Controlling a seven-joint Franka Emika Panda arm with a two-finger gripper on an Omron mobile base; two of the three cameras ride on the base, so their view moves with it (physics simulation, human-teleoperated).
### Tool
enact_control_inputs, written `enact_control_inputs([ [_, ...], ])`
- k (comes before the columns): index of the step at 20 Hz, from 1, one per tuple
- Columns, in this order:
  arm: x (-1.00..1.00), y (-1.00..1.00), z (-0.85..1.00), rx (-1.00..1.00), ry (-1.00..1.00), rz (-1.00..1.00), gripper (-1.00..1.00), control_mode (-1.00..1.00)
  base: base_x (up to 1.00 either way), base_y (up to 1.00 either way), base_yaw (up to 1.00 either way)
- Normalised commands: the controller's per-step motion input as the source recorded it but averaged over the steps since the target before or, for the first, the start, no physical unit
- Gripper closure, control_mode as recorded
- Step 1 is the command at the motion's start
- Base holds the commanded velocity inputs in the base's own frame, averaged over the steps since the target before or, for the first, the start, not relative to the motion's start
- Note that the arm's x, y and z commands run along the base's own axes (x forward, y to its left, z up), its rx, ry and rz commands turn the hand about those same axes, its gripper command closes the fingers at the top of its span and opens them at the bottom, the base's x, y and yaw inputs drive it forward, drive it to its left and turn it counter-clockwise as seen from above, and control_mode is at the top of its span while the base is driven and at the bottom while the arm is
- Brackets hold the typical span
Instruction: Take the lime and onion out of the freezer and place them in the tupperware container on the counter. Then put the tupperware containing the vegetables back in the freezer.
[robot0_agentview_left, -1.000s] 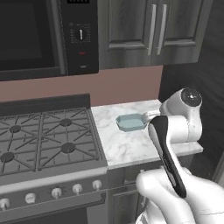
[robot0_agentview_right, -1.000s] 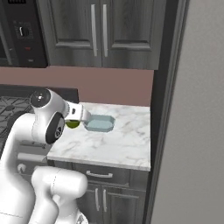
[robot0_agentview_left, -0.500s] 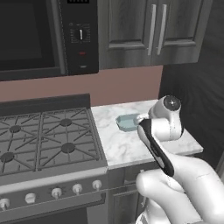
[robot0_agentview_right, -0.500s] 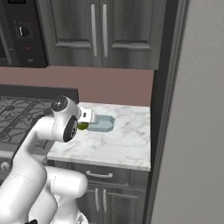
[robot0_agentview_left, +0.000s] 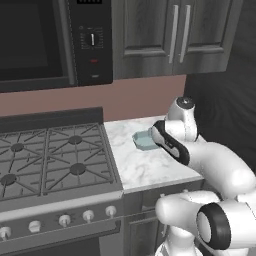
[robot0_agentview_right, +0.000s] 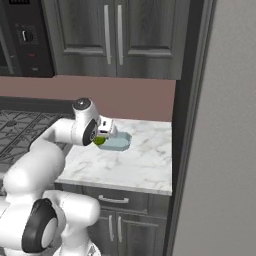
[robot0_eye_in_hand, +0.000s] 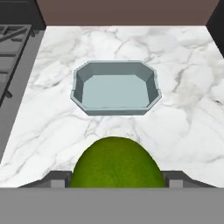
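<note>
While tool (robot0_eye_in_hand: 114, 179) pinches lime (robot0_eye_in_hand: 114, 162), tupperware container (robot0_eye_in_hand: 115, 88) lies long-axis crosswise on counter (robot0_eye_in_hand: 192, 109)

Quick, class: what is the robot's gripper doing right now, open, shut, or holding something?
Gripper: shut on the lime, held above the counter just short of the empty tupperware container.

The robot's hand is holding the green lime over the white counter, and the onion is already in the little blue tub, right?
Not quite. The hand does hold the lime over the counter, but the hand view shows the tub with nothing in it: no onion there.
</note>
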Motion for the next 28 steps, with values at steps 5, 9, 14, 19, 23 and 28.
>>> enact_control_inputs([
  [5, 0.43, 0.0, -0.3, 0.0, 0.04, 0.0, 1.0, -1.0, 0.0, 0.0, 0.0],
  [9, 0.41, 0.0, -0.41, 0.0, 0.0, 0.0, 1.0, -1.0, 0.0, 0.0, 0.0],
  [14, 0.42, 0.0, -0.35, 0.0, 0.01, 0.0, 1.0, -1.0, 0.0, 0.0, 0.0],
  [19, 0.32, 0.0, -0.31, 0.0, 0.01, 0.0, 1.0, -1.0, 0.0, 0.0, 0.0],
  [23, 0.27, 0.0, -0.24, 0.0, 0.03, 0.0, 1.0, -1.0, 0.0, 0.0, 0.0],
  [28, 0.29, 0.0, -0.16, 0.0, 0.05, 0.0, 1.0, -1.0, 0.0, 0.0, 0.0],
])
